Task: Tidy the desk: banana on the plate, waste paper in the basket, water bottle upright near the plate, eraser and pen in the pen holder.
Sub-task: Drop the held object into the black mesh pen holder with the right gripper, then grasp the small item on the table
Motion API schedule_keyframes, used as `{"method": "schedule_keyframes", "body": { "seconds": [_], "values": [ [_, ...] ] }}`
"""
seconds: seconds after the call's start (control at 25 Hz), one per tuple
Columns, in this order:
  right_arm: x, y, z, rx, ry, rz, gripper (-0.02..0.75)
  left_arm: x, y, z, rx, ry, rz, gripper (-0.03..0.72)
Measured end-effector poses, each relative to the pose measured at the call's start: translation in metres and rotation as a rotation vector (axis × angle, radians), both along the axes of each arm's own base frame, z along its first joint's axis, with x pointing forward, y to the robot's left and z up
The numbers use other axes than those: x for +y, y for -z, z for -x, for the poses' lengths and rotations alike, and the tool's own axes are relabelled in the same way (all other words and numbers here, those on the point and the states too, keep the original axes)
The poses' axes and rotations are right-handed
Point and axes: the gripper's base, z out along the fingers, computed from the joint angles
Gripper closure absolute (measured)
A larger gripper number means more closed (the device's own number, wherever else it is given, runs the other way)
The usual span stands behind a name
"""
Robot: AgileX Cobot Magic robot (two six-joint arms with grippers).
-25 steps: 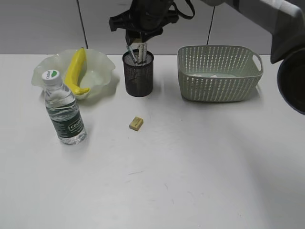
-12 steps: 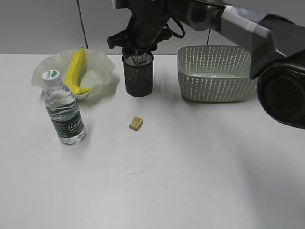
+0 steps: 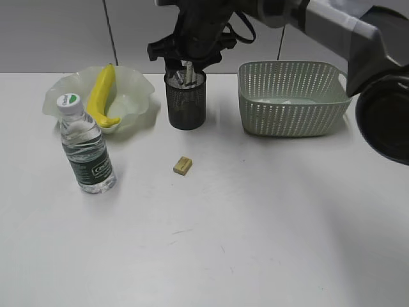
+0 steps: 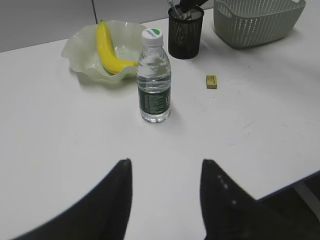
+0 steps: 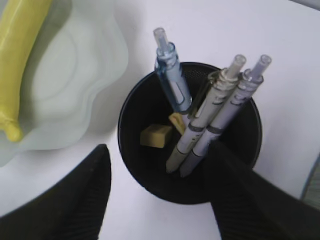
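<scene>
The banana (image 3: 102, 94) lies in the ruffled green plate (image 3: 131, 86). The water bottle (image 3: 86, 148) stands upright in front of the plate. A tan eraser (image 3: 183, 165) lies on the desk (image 3: 255, 224). My right gripper (image 5: 161, 147) is open and empty just above the black pen holder (image 3: 186, 102). The holder contains three pens (image 5: 215, 107) and two tan eraser pieces (image 5: 156, 135). My left gripper (image 4: 166, 167) is open and empty over bare desk, short of the bottle (image 4: 154, 82). A pale shape inside the basket (image 3: 294, 96) may be the waste paper.
The basket stands at the back right, next to the pen holder. The right arm reaches in from the upper right, above the basket. The left wrist view also shows the plate (image 4: 82, 52), the holder (image 4: 185, 32) and the desk's near edge at lower right.
The right gripper dropped onto the pen holder's mouth, then lifted slightly. The pens now stand free in the holder. A tan eraser went from the right gripper into the holder. Nothing else moved.
</scene>
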Motion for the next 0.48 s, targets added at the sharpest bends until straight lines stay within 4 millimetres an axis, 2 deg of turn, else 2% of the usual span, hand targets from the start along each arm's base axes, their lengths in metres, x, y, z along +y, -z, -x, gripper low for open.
{"method": "schedule_keyframes", "body": {
  "seconds": [0.28,0.4,0.48],
  "values": [
    [-0.013,-0.047,0.018,0.033,-0.009,0.038,0.262,0.0,0.0,0.0,0.0,0.0,0.0,0.351],
    [-0.022,-0.061,0.026,0.061,-0.025,0.102,0.267,0.0,0.0,0.0,0.0,0.0,0.0,0.351],
    [-0.025,-0.064,0.028,0.065,-0.037,0.135,0.279,0.0,0.0,0.0,0.0,0.0,0.0,0.351]
  ]
}}
